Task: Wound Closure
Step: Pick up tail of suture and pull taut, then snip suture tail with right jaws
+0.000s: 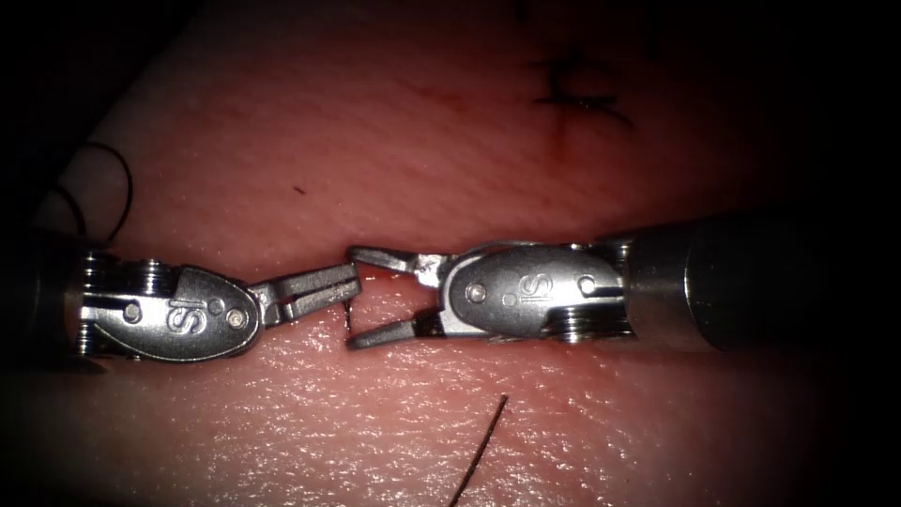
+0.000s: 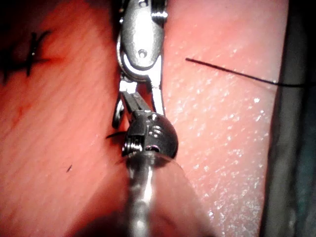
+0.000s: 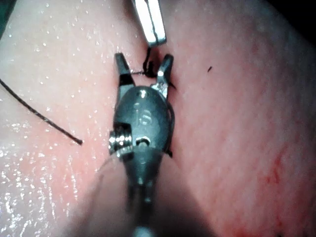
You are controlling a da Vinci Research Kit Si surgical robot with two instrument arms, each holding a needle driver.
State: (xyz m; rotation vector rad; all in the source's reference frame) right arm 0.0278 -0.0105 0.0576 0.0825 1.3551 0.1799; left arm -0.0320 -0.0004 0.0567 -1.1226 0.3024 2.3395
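The left tool [image 1: 355,282] comes in from the left with its jaws shut on a short piece of black thread, held at the very tip. The right tool [image 1: 353,298] faces it tip to tip. Its jaws are open, one above and one below the left tool's tip, with nothing gripped. From the left jaws the thread [image 3: 146,64] runs down to a knot at the tissue [image 1: 394,160] between the right tool's [image 3: 143,61] open jaws. The cut runs along the line of both tools.
A finished stitch [image 1: 574,89] of black thread lies at the upper right, with red fluid [image 1: 563,141] below it. A loose thread end [image 1: 483,446] rests on the tissue near the bottom edge. More thread loops [image 1: 111,188] past the tissue's left edge, above the left tool's wrist.
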